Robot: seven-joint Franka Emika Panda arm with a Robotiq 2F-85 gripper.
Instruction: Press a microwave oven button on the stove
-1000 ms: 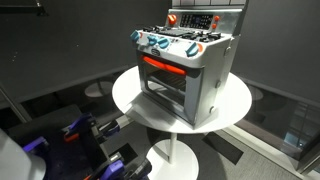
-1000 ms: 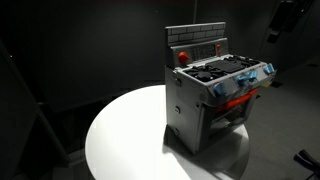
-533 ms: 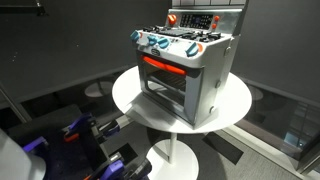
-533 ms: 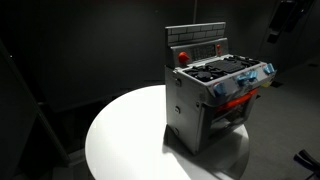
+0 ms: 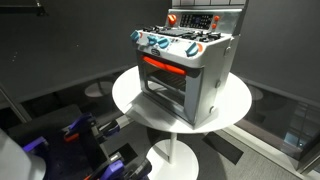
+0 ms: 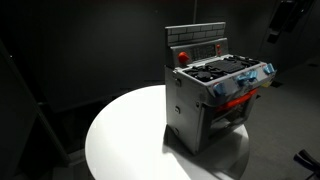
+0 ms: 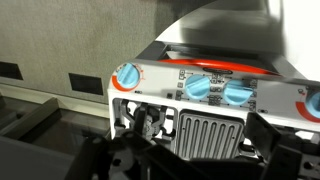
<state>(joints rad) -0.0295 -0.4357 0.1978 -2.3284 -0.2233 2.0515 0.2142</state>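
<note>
Dark-walled room; a round white counter [image 5: 130,100] carries the work.

Wrist view: the gripper [image 7: 205,160] shows only as dark blurred shapes along the bottom edge. Cannot tell whether it is released or clenched. Nothing seen held.

Beyond it, a small silver-grey toy stove [image 5: 185,70] stands upright on the counter. A row of blue-white round knobs [image 7: 127,77] sits above a red bar handle [image 5: 160,65] and a windowed door. Dark burners on top. Farthest back is a raised panel with a round red button [image 6: 183,56].

Judgement: approach stage, panel not yet reached. Clear the knob row, meet one button squarely and push lightly, since the toy may slide or tip.
</note>
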